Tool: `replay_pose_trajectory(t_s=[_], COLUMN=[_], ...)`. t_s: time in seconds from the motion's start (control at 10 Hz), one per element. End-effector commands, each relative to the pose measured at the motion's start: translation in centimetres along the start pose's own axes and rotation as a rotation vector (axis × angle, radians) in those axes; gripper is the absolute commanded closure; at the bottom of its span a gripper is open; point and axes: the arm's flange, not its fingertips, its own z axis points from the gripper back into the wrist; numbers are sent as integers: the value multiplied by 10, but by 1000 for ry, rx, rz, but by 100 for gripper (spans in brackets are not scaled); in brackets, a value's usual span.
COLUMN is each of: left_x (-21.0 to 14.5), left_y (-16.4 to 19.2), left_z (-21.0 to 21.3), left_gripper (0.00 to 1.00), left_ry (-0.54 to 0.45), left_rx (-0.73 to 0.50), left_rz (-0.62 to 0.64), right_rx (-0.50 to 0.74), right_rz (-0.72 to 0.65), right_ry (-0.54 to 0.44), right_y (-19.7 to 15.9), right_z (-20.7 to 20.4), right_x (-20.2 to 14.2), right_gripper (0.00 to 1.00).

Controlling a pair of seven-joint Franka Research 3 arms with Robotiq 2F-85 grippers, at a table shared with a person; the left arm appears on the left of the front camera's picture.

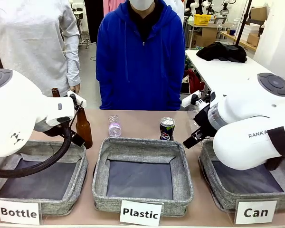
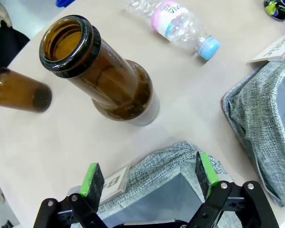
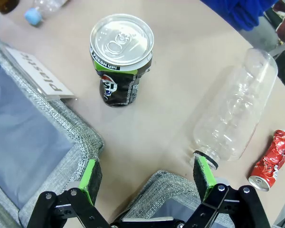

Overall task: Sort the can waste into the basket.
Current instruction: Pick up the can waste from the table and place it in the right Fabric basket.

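right wrist view, black can [image 3: 119, 66] upright, red can [image 3: 271, 160] lying flat

The black can [image 3: 119, 61] is glossy printed metal with a smooth, bright silver lid. It stands on the table [image 3: 180, 61], which is smooth, matt beige. Near the can lies a clear plastic bottle [image 3: 237, 111], transparent and ribbed. Farther from the can, past that bottle, the crushed red can [image 3: 271, 160] is shiny, creased metal. The Plastic basket [image 1: 216, 190], near the black can, is rough grey woven cloth with a smoother dark base. The brown bottle [image 2: 102, 78] is glossy amber glass.
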Motion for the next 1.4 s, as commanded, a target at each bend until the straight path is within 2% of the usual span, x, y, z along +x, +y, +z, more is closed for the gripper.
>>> replay_pose_trajectory(t_s=[0.0, 0.1, 0.2, 0.3, 0.4, 0.5, 0.6, 0.7, 0.8, 0.9, 1.1, 1.2, 1.3], left_x=[0, 0, 7, 14, 10, 0, -12, -30, -61, -99, -185, -223, -246], left_y=[0, 0, -3, -6, -4, -1, 4, 20, 57, 95, 157, 181, 190], left_z=[0, 0, 37, 78, 112, 132, 143, 159, 180, 190, 196, 189, 179], left_gripper=[0, 0, 0, 0, 0, 0, 0, 0, 0, 0, 0, 0, 0], left_ry=[0, 0, -65, -65, -126, -171, -186, -164, -173, -195, -369, -458, -493], left_rx=[0, 0, -55, -178, -259, -306, -343, -441, -610, -675, -803, -848, -877], left_rz=[0, 0, 81, 247, 256, 257, 282, 291, 321, 421, 640, 730, 812], right_rx=[0, 0, 86, 143, 193, 278, 299, 419, 456, 441, 417, 427, 451], right_rz=[-1, 0, -53, -158, -250, -273, -304, -317, -388, -492, -750, -891, -1008], right_ry=[0, 0, -32, -47, -83, -134, -172, -204, -261, -333, -413, -424, -423], right_y=[0, 0, -3, -6, -12, -16, -23, -29, -40, -53, -88, -115, -142], right_z=[0, 0, 28, 63, 103, 133, 158, 183, 213, 238, 268, 271, 269], right_x=[0, 0, 6, 10, 9, 1, -14, -32, -60, -91, -155, -190, -220], right_gripper=[0, 0, 0, 0, 0, 0, 0, 0, 0, 0, 0, 0, 0])
